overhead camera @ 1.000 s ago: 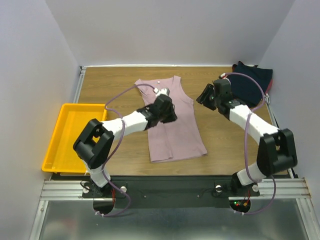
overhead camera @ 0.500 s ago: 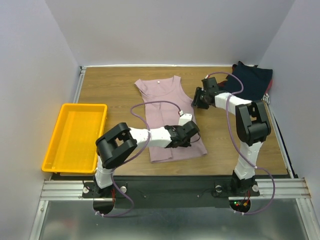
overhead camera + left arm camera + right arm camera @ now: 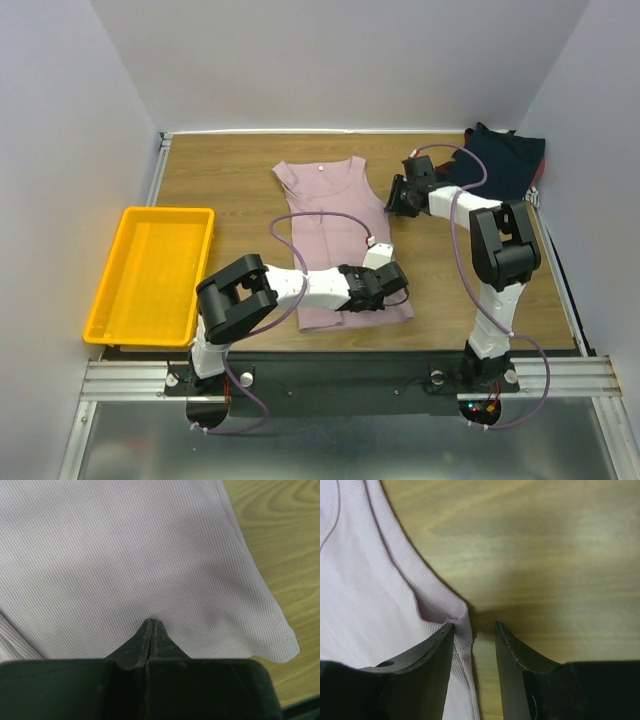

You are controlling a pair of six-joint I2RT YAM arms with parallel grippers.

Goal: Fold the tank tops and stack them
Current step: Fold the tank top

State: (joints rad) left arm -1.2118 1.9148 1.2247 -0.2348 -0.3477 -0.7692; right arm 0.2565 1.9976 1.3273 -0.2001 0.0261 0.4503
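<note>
Tank top (image 3: 335, 215) (pink) lies mid-frame. Left gripper (image 3: 151, 623) sits clenched at lower right; right gripper (image 3: 474, 626) gapes astride its armhole edge.

Mauve tank top (image 3: 340, 225), navy tops (image 3: 505, 160), yellow tray (image 3: 165, 210).

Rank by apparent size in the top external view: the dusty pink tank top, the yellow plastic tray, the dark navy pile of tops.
Largest: dusty pink tank top
Next: yellow plastic tray, nearly as large
Smallest: dark navy pile of tops
</note>
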